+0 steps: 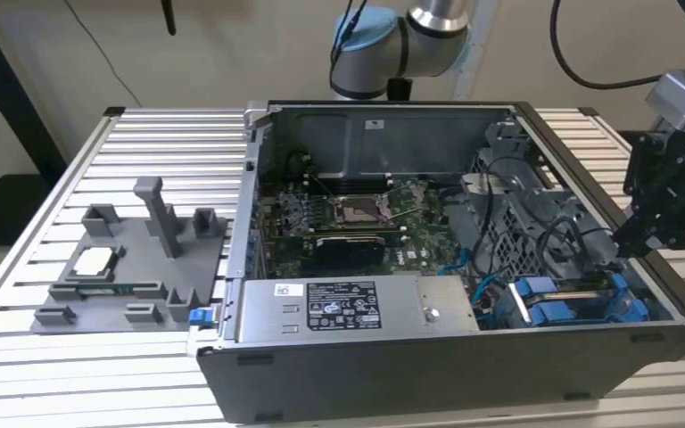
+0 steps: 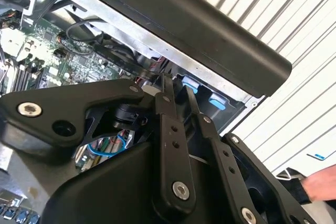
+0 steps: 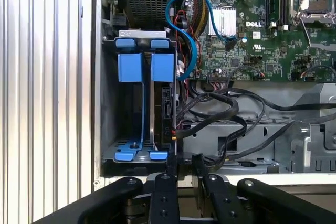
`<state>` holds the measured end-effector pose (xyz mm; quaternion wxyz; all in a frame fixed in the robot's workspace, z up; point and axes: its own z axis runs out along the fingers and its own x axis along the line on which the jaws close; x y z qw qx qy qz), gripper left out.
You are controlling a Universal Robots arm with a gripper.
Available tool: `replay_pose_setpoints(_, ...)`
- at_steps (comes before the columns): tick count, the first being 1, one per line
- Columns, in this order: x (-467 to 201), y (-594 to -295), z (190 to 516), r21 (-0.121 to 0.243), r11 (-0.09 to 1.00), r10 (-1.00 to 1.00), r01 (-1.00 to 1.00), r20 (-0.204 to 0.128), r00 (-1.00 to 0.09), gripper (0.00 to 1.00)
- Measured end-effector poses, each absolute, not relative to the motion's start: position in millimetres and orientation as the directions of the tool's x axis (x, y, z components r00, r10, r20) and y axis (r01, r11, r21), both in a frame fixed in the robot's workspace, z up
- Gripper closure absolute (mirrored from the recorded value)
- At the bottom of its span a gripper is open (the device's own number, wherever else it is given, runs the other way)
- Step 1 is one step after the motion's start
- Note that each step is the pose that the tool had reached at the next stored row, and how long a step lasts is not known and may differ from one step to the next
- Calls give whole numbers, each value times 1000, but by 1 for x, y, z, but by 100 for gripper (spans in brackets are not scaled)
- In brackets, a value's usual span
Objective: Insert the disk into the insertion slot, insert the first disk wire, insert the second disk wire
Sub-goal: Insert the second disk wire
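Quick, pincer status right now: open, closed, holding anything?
Pincer: part open, holding nothing; it hovers at the end of the bay that holds the blue disk carrier.

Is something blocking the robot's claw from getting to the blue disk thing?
Nothing visible does. The gripper hangs just off the end of the disk, which sits in its bay. The black cables lie beside that gap, on the motherboard side, not in it.
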<state>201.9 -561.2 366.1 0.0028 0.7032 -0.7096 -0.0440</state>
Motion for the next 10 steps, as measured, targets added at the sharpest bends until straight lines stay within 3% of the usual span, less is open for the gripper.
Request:
replay_pose_setpoints(4,202,-561,366,66,7,-998,-998,-58,-11,76)
replay_pose_setpoints(5,202,-561,366,66,7,-998,-998,-58,-11,84)
replay_pose_setpoints(10,202,-561,366,66,7,-998,-998,-57,-11,84)
